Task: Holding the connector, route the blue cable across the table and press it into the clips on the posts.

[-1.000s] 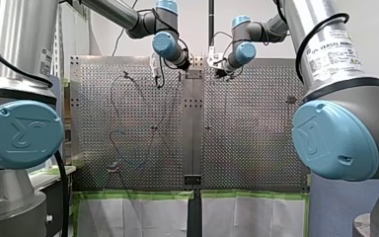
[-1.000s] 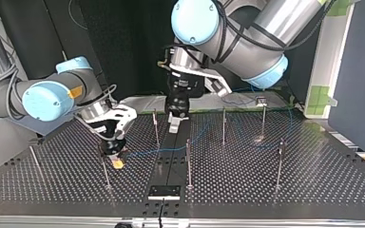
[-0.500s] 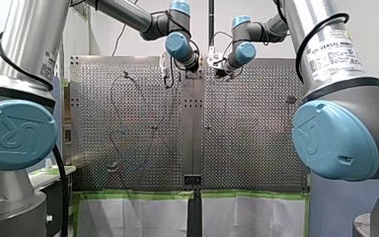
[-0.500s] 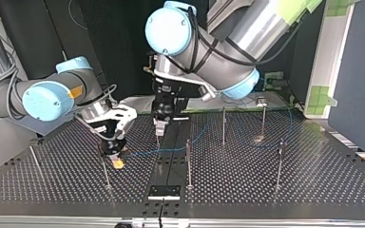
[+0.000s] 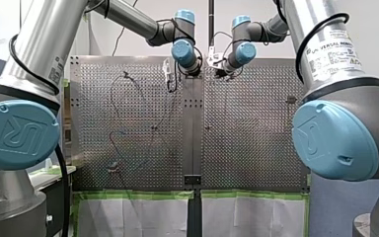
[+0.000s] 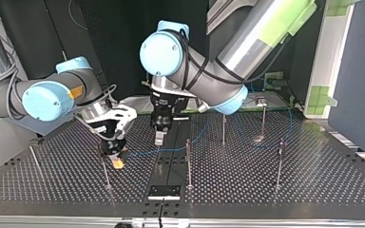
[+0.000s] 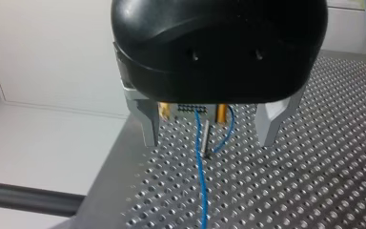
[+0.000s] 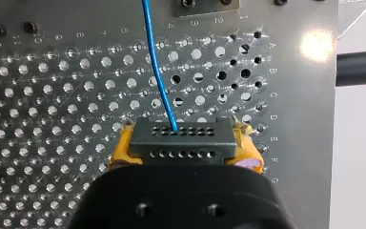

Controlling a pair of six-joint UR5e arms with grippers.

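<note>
In the front view, my left arm (image 5: 128, 17) and my right arm (image 5: 261, 29) both reach to the far end of the bench (image 5: 246, 148).

In the top view, the blue cable (image 6: 145, 153) runs from my right claw (image 6: 116, 159) past my left claw (image 6: 159, 138) and on to the posts at the right.

In the left wrist view, my left claw is wide open. A thin post (image 7: 206, 136) and the cable sit between its fingers (image 7: 148, 125).

In the right wrist view, my right claw squeezes the black connector (image 8: 181, 140) in its yellow pads (image 8: 124, 151). The cable goes straight ahead of the claw.

two white sheets (image 5: 133, 217) edged with green tape (image 5: 138, 194) hang along the front view's bottom. a small black plate (image 6: 164, 192) lies at the top view's near middle; a white panel (image 6: 332, 61) stands at its right.
</note>
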